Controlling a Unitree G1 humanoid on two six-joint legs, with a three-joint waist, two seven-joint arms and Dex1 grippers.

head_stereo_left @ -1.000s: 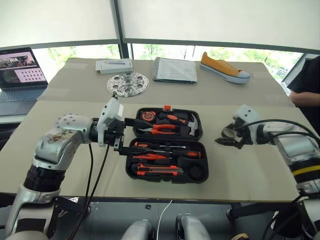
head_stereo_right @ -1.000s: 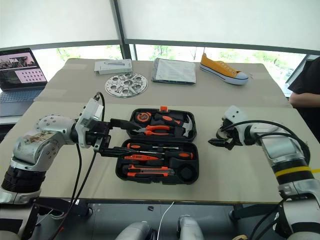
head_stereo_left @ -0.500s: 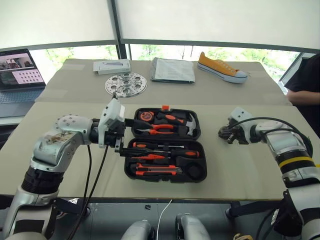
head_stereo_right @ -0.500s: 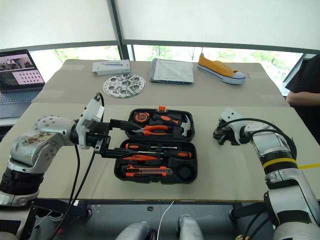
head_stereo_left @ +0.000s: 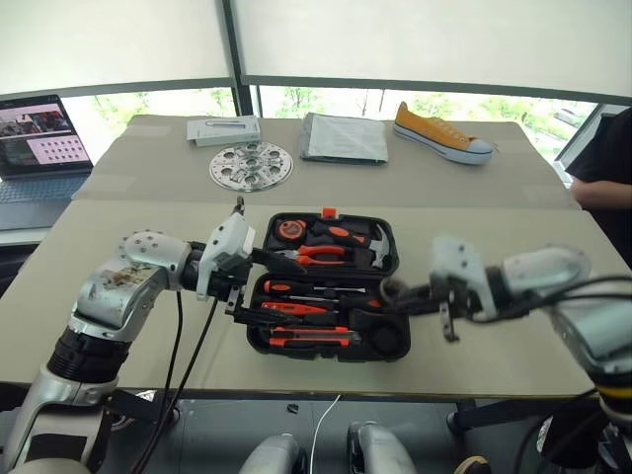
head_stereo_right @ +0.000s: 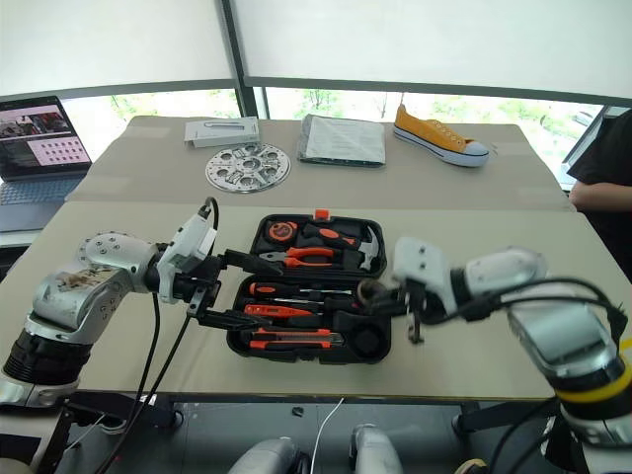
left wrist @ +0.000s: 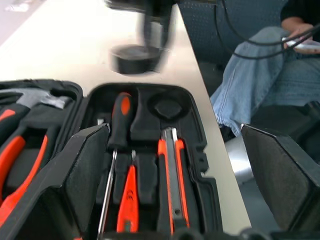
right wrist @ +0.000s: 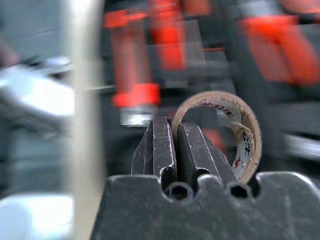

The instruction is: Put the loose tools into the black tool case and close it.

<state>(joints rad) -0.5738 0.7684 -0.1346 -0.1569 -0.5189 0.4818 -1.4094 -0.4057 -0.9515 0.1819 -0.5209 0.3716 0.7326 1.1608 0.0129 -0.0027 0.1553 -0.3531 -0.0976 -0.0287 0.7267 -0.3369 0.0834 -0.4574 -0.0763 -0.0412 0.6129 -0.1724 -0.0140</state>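
Tape roll pinched by its wall in the right gripper, hanging just off the fingertips over the case, above the right end of the open tray. Round recess below looks free. Left gripper spread wide at the case's left edge, probably steadying it.
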